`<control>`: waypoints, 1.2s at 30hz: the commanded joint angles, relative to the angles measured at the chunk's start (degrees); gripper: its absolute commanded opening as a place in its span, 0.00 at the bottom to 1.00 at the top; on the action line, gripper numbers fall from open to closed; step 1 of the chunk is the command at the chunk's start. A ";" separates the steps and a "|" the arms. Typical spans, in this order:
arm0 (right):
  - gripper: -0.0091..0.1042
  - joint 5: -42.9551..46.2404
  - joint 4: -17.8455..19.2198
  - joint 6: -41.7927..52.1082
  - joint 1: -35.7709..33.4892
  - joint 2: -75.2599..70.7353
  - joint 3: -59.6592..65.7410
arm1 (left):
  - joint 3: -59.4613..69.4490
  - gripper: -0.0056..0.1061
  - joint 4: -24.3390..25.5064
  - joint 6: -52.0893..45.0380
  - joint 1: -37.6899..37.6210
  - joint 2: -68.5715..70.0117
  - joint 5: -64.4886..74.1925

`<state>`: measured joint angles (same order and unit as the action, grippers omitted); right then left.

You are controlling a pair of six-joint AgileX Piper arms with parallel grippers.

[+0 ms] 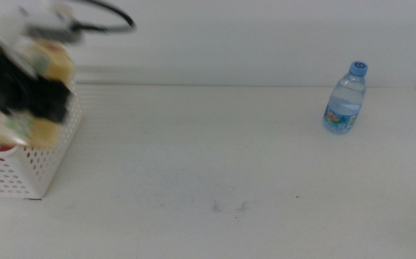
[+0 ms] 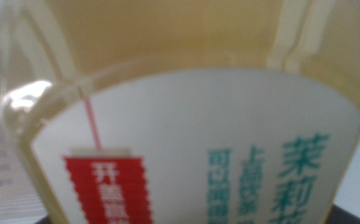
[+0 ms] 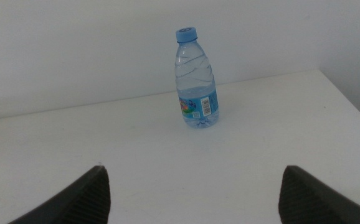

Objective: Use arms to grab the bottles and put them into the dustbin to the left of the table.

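Middle view: my left gripper (image 1: 32, 108) is up at the far left edge of the tabletop (image 1: 215, 151), blurred and dark, over the white perforated dustbin (image 1: 21, 173). Between my fingers I carry the yellow-tea bottle (image 1: 50, 65), its yellow body showing above and below the black of the gripper. The bottle hangs over the dustbin's open top, not resting on the tabletop. Something red (image 1: 6, 147) shows inside the dustbin, behind the wall; I cannot tell what it is.

In my left wrist view the yellow-tea bottle (image 2: 167, 74) fills nearly everything: pale yellow liquid, a white label with green characters and a red patch. It sits so close that my own fingers are only dark slivers at the lower corners, pinching the bottle between them.

My right gripper (image 3: 192, 196) waits on the right side, out of the middle view. In its wrist view the two dark fingers (image 3: 74, 199) are spread wide apart with nothing between them, held over bare tabletop. Well beyond them the clear water bottle (image 3: 197, 81) stands upright with its blue cap on. In the middle view that water bottle (image 1: 346, 97) stands near the far right corner of the tabletop, well apart from the dustbin.
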<state>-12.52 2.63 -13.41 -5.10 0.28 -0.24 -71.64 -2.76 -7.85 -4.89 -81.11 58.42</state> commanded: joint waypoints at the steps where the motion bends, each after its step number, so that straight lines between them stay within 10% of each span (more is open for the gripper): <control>1: 0.88 0.48 0.23 0.36 0.48 -0.28 0.22 | -7.68 0.03 2.76 -2.21 4.36 -2.63 4.76; 25: 0.88 0.48 0.23 0.36 0.48 -0.28 0.22 | -18.61 0.11 1.00 -13.80 16.42 -24.09 5.76; 32: 0.88 0.48 0.23 0.36 0.48 -0.28 0.22 | -18.24 0.55 0.19 -15.62 16.42 -24.83 2.90; 33: 0.88 0.48 0.23 0.36 0.48 -0.28 0.22 | -18.45 0.86 -0.21 -15.15 16.42 -24.33 3.97; 36: 0.88 0.48 0.23 0.36 0.48 -0.28 0.22 | -18.96 0.89 -0.71 -12.87 16.31 -22.13 6.15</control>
<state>-12.52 2.63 -13.41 -5.10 0.28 -0.24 -89.89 -2.45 -22.00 11.39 -105.37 63.86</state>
